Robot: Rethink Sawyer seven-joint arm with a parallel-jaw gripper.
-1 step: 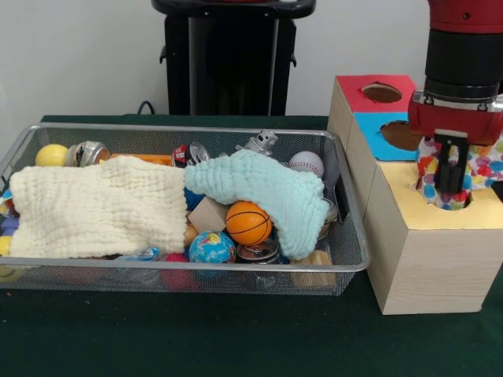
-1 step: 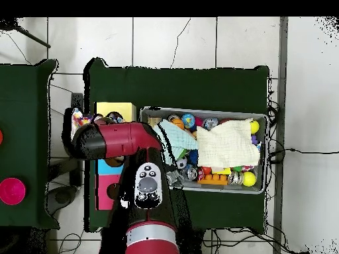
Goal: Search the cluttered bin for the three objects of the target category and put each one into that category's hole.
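At the right of the front view the hand [image 1: 451, 182] pinches a multicoloured spotted cloth [image 1: 452, 174] over the yellow-topped hole of the wooden box [image 1: 424, 259], beside the mesh bin [image 1: 196, 271] on the counter [image 1: 196, 338]

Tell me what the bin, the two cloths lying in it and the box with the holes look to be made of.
Bin: fine metal wire mesh, silvery, with a shiny rim. Cream cloth and mint cloth: soft woven fabric, probably cotton, with a puckered waffle texture. Box: pale wood or wood-look board, grain lines showing on the sides, with matte coloured tops.
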